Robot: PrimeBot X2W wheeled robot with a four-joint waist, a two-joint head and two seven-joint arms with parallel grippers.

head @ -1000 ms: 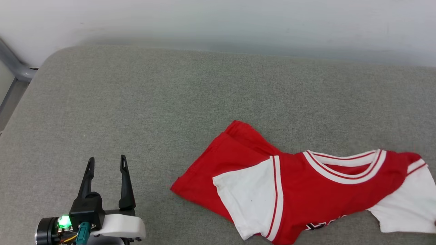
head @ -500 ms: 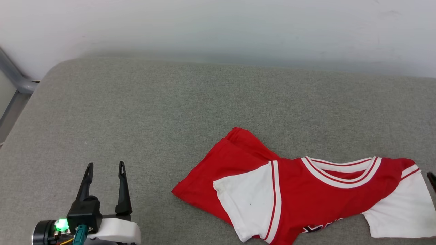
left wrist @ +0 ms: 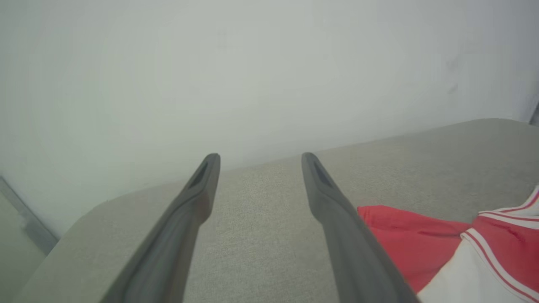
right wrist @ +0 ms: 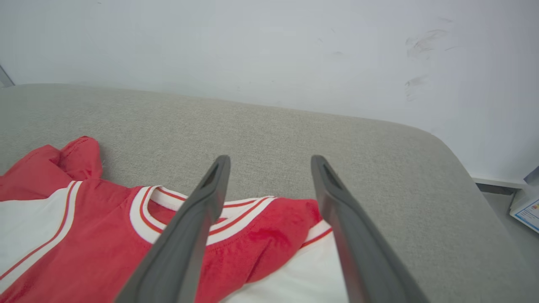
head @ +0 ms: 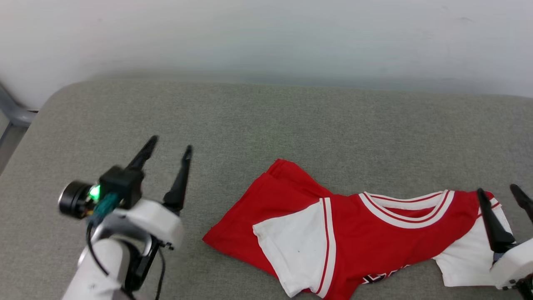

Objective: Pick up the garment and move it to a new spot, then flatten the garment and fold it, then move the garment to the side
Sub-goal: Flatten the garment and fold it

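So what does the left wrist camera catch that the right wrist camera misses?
Extra in the left wrist view: the left gripper with its fingers open, and a grey metal bar beside the cushion's rounded corner.
Extra in the right wrist view: the right gripper, fingers open, the jersey's striped collar, dark scuff marks on the wall, and a printed sheet past the cushion's edge.
Shared: the grey fabric cushion, the white wall, and the red jersey with a white sleeve.

garment [head: 358, 233]: red, white sleeves, red-white striped trim | cushion [head: 250, 121]: grey weave | wall [head: 266, 37]: white | left tool [head: 171, 143]: black
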